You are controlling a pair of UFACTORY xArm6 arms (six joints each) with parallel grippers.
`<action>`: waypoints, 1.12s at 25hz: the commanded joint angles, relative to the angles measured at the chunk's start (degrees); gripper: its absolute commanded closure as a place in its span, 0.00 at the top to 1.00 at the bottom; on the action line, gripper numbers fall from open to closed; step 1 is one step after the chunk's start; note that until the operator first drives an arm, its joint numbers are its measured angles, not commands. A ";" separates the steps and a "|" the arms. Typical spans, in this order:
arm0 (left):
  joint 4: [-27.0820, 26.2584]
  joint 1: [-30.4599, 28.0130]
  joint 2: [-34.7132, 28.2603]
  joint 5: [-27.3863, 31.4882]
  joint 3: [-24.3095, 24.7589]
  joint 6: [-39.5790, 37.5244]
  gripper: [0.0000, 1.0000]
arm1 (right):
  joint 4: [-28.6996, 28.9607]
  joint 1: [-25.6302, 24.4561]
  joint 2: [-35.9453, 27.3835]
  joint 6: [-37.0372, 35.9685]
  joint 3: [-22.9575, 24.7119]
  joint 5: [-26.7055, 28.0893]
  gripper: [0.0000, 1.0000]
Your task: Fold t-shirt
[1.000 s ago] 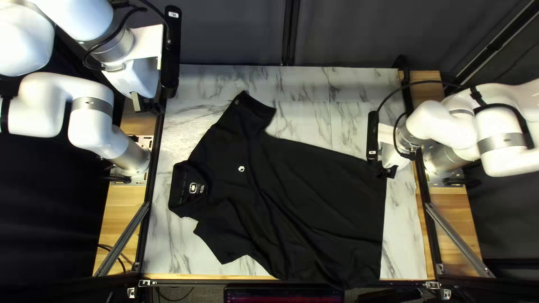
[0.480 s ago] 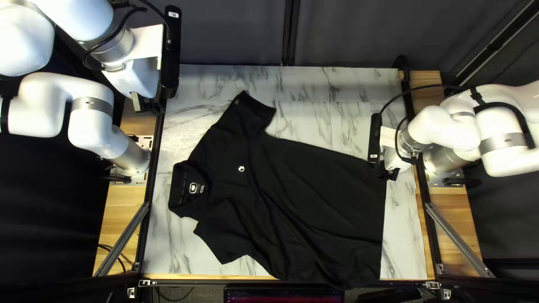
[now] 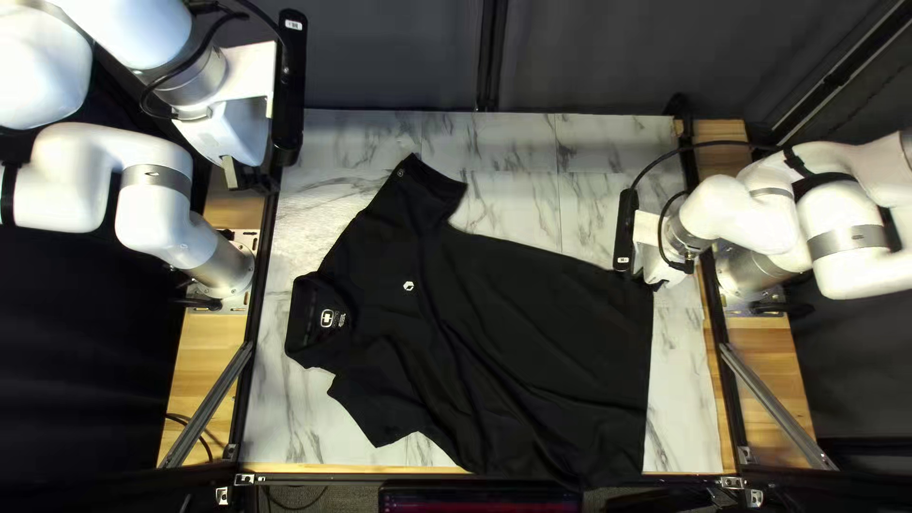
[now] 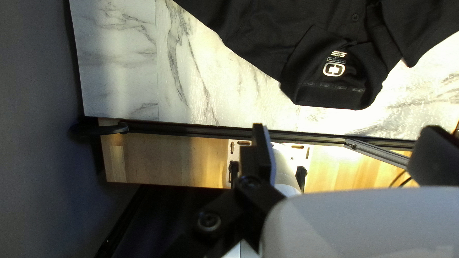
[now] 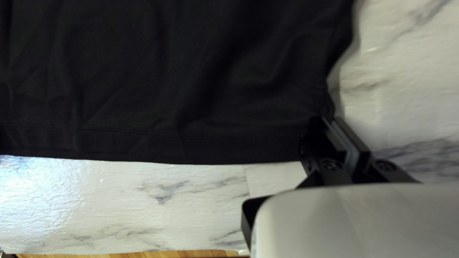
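- The black t-shirt (image 3: 532,332) lies spread on the bench (image 3: 608,142), with its collar (image 3: 302,323) to the left and its bottom hem to the right (like it is lying down for a nap).
- One sleeve (image 3: 418,190) points to the far side, and the other sleeve (image 3: 375,404) points to the near side.
- The near side of the t-shirt goes a bit past the near edge of the bench, and some soft wrinkles run along it.
- A small white mark (image 3: 408,285) is on its front.
- The right pincer (image 3: 652,279) is clenched on the t-shirt, at the far corner of the hem.
- The left pincer (image 3: 245,178) is up at the left edge, away from the t-shirt, and it is released, with its fingers wide apart.
- The left arm (image 3: 157,185) stands at the left, and the right arm (image 3: 841,214) at the right.
- A dark curtain (image 3: 389,62) hangs past the far edge.
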 commanded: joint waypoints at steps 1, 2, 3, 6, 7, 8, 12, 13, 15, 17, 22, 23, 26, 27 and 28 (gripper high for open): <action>0.00 0.00 0.00 0.00 0.00 0.00 1.00 | -2.49 -10.55 -3.81 -9.19 -2.51 6.58 0.00; 0.00 0.00 0.00 0.00 0.00 0.00 1.00 | -2.79 -14.11 -3.88 -12.33 -3.32 7.79 0.00; 0.00 0.00 0.00 0.00 0.00 0.00 1.00 | -3.08 -17.53 -3.53 -15.37 -4.20 8.66 0.00; 0.00 0.00 0.00 0.00 0.00 0.00 1.00 | -3.56 -24.76 -0.83 -21.97 -7.13 9.67 0.00; 0.00 0.00 0.00 0.00 0.00 0.00 1.00 | -3.91 -27.26 1.19 -24.16 -8.80 9.62 0.00; 0.00 0.00 0.00 0.00 0.00 0.00 1.00 | -4.18 -28.81 2.94 -25.60 -10.21 9.45 0.00; 0.00 0.00 0.00 0.00 0.00 0.00 1.00 | -5.34 -34.05 11.06 -30.44 -16.16 7.85 0.00; 0.00 0.00 0.00 0.00 0.00 0.00 1.00 | -5.57 -35.38 13.38 -31.69 -17.97 7.47 0.00; 0.00 0.00 0.00 0.00 0.00 0.00 1.00 | -5.91 -37.60 17.16 -33.74 -21.22 7.13 0.00; 0.00 0.00 0.00 0.00 0.00 0.00 1.00 | -6.09 -39.73 20.73 -35.68 -24.30 6.86 0.00; 0.00 0.00 0.00 0.00 0.00 0.00 1.00 | -5.18 -41.84 24.54 -37.95 -25.91 4.81 0.00; 0.00 0.00 0.00 0.00 0.00 0.00 1.00 | -4.81 -41.76 24.45 -38.04 -25.39 4.35 0.00; 0.00 0.00 0.00 0.00 0.00 0.00 1.00 | -3.49 -40.66 23.55 -37.81 -22.61 2.21 0.00; 0.00 0.00 0.00 0.00 0.00 0.00 1.00 | -2.53 -40.03 22.97 -37.94 -21.02 1.02 0.00; 0.00 0.00 0.00 0.00 0.00 0.00 1.00 | -1.57 -39.24 22.57 -38.06 -19.38 -0.45 0.41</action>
